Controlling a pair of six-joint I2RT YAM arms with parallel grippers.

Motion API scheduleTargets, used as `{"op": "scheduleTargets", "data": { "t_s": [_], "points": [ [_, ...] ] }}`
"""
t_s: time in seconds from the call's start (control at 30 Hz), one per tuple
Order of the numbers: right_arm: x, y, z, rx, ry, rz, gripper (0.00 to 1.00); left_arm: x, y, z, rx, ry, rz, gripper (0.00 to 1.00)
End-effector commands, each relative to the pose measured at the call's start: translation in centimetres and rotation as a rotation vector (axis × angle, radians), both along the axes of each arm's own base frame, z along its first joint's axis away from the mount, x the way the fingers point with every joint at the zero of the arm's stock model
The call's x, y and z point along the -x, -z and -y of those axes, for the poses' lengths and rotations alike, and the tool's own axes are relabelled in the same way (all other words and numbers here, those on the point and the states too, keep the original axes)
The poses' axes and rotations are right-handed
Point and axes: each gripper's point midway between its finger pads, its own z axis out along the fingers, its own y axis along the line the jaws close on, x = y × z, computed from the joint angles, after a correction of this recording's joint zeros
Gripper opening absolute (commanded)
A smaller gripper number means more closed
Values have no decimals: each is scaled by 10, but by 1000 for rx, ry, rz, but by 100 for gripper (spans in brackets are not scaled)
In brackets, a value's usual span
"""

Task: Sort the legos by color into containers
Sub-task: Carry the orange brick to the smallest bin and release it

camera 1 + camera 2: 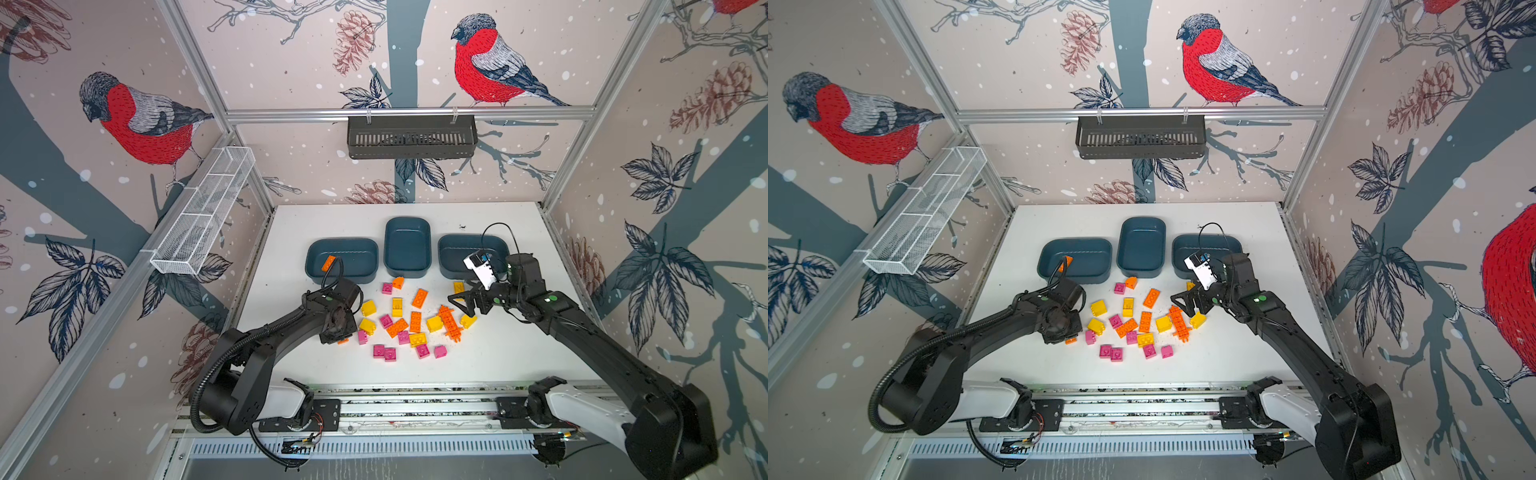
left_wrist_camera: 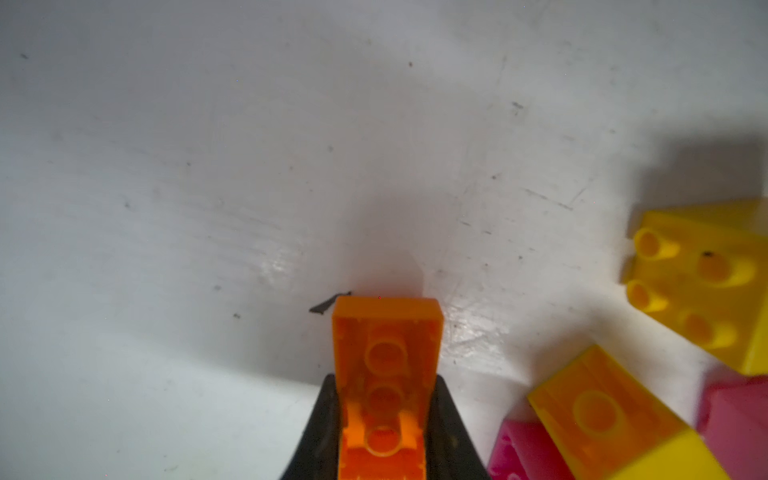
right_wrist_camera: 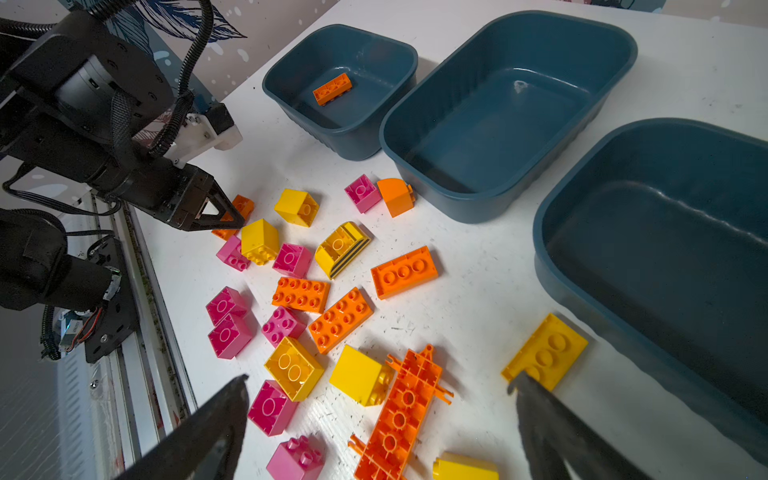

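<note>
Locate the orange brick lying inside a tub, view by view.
In a top view: orange brick in the leftmost tub.
In a top view: same tub, brick partly behind a cable.
Left wrist: not in it.
Right wrist: brick in that tub.
Shared landmark: the tub.

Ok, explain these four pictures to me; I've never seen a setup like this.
Two black robot arms reach over a white table, each ending in a two-fingered gripper. Two pictures look down from overhead, side by side, nearly alike. The other two come from cameras on the arms' wrists. Orange, yellow and pink bricks lie scattered before three blue tubs; the left tub holds one orange brick. The left gripper is shut on a second orange brick, close to the table at the pile's left edge. The right gripper hangs open, holding nothing, over the pile's right side.
</note>
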Motion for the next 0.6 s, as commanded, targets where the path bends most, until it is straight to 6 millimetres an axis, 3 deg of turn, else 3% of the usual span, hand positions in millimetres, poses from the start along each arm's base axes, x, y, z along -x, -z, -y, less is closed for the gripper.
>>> {"op": "scheduleTargets", "data": {
  "t_s": [0.0, 0.3, 0.43, 0.57],
  "points": [
    [1, -2, -1, 1, -14, 17, 99, -7, -16, -8, -55, -4, 27, 21],
    [-4, -5, -1, 11, -10, 33, 100, -53, -78, 7, -72, 80, 132, 21],
    [-7, -7, 2, 14, 4, 48, 99, -94, -118, 28, -54, 154, 211, 21],
    [-10, -10, 4, 13, 17, 61, 99, -128, -141, 44, -60, 218, 246, 21]
  ]
}}
